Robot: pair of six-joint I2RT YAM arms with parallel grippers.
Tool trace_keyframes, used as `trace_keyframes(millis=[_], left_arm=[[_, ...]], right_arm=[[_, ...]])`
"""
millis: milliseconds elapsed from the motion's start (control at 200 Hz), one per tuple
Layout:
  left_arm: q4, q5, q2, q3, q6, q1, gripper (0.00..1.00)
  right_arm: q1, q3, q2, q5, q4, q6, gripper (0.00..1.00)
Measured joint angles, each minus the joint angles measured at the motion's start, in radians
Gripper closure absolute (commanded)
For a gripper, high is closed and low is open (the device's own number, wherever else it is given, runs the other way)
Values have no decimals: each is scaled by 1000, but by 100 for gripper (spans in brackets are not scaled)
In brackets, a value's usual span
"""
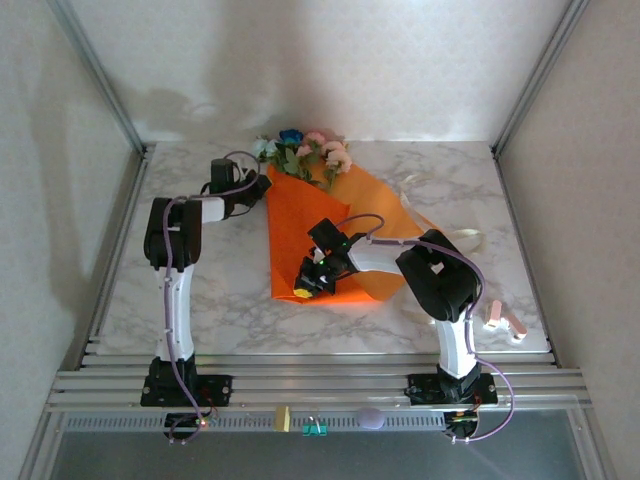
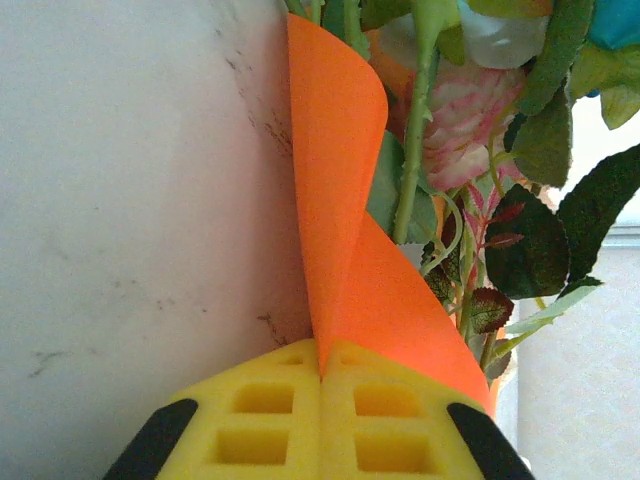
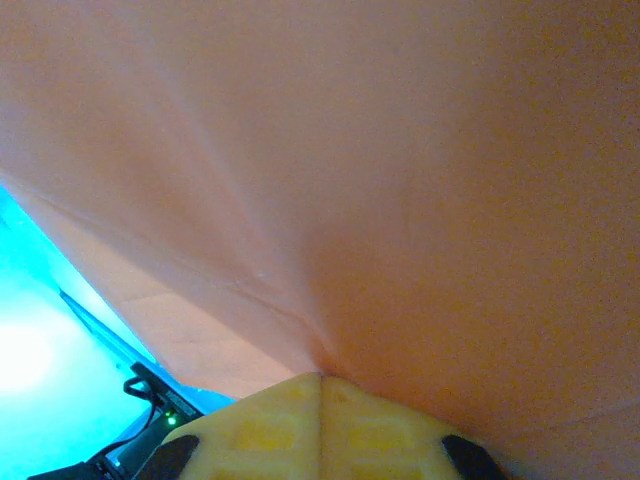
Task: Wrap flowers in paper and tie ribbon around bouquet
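Left gripper [image 2: 320, 372]: 2 yellow pads pressing together, clamping the curled edge of the paper [image 2: 340, 150], which is rising straight ahead of the jaws. Flowers [image 2: 470, 110] lying just beyond the jaws to their right, inside the fold. Right gripper [image 3: 320, 380]: jaws pinching the same orange sheet, creases fanning out from the pinch. Ribbon [image 1: 468, 238] lying on the marble table [image 1: 130, 290], well apart from both jaws.

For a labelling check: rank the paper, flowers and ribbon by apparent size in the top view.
1. paper, clearly largest.
2. flowers, the visible heads.
3. ribbon, thin; partly hidden, so rank unsure.
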State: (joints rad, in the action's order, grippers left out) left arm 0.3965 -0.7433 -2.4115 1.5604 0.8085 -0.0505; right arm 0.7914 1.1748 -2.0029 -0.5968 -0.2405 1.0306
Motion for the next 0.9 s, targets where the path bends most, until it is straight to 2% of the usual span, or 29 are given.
trace_keyframes(millis=[35,80,135,205,270,415,460,475,566,611,651,711,901], left_arm=[[-4,5,0,0,-1,0,68],[8,-8,-2,4,6,1,63],[10,5,1,23,6,-4,68],[0,23,-18,50,-2,-2,88],[-19,32,-42,77,-3,4,100],[-53,10,-63,124,5,6,100],[-59,6,-66,131,3,6,79],[-61,7,-69,133,7,6,74],[-57,8,-81,175,15,8,71],[-60,21,-94,201,15,8,73],[-63,30,-107,218,15,9,79],[-73,33,-123,239,16,11,100],[-95,37,-138,266,26,13,100]], right_arm=[[-1,0,0,-1,0,-3,100],[-1,1,0,-1,-3,-8,100],[-2,2,0,-2,-6,-15,100],[-2,2,0,-3,-6,-21,100],[-2,2,0,-3,-6,-25,100],[-2,1,0,1,-3,-25,100],[-2,1,0,1,-2,-26,100],[-2,1,0,1,-2,-26,100],[-2,0,0,1,-2,-26,100],[-2,0,0,1,-2,-26,100],[-2,0,0,1,-2,-26,100],[-2,0,0,1,-2,-26,100],[-2,1,0,1,-3,-26,100]])
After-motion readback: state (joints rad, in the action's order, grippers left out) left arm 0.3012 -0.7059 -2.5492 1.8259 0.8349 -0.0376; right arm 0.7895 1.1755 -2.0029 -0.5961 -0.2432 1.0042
